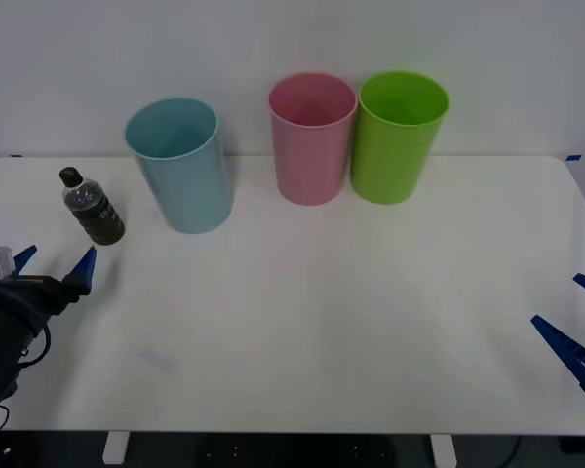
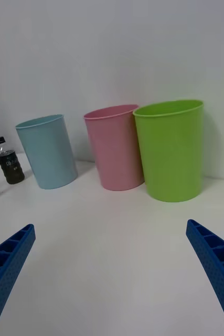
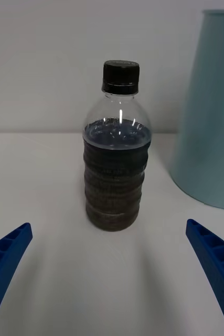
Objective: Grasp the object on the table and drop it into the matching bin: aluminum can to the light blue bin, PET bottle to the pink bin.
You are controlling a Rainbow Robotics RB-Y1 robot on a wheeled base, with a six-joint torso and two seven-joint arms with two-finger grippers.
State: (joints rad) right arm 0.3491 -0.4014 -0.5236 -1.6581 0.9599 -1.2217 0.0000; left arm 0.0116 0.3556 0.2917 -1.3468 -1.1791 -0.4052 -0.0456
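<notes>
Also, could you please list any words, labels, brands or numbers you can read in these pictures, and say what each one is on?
None can be read.
PET bottle: the dark ribbed body and the black cap carry no print that can be made out.
Light blue bin, pink bin, lime green bin: plain walls, no writing.
Table: bare white, no marks or signs.

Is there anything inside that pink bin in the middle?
From the front view, the pink bin shows only bare pink inner wall below its rim; nothing sticks out. Its floor is hidden by the near wall, so something small lying at the bottom cannot be ruled out.
</notes>
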